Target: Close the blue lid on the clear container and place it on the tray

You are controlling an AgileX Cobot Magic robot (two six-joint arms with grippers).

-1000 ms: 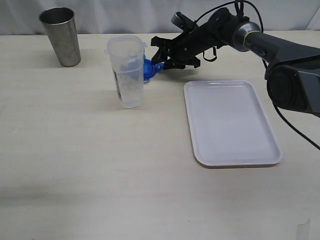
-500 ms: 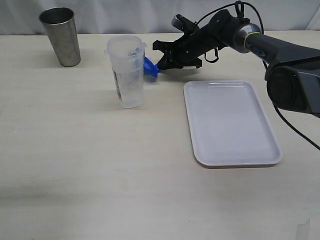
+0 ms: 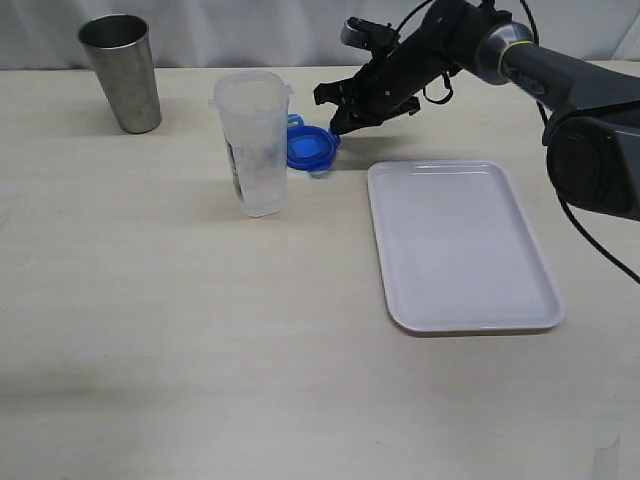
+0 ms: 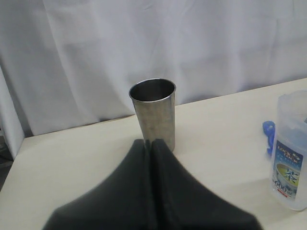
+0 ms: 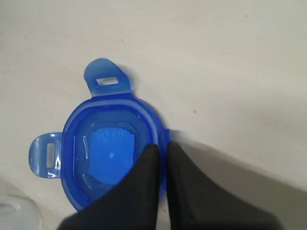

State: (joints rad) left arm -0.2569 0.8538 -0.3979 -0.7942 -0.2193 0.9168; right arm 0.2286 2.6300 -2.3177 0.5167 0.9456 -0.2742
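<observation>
Barely begun: the clear container (image 3: 254,150) stands open on the table (image 3: 180,330), and the white tray (image 3: 460,250) carries nothing. The blue lid (image 3: 309,148) is just beside the container, on the tray's side; I can't tell whether it is clear of the table. The right claw (image 5: 162,146) is clamped on the lid's rim, on the edge away from the container. The left claw (image 4: 152,142) is pressed together, empty. Lidding and moving are left.
</observation>
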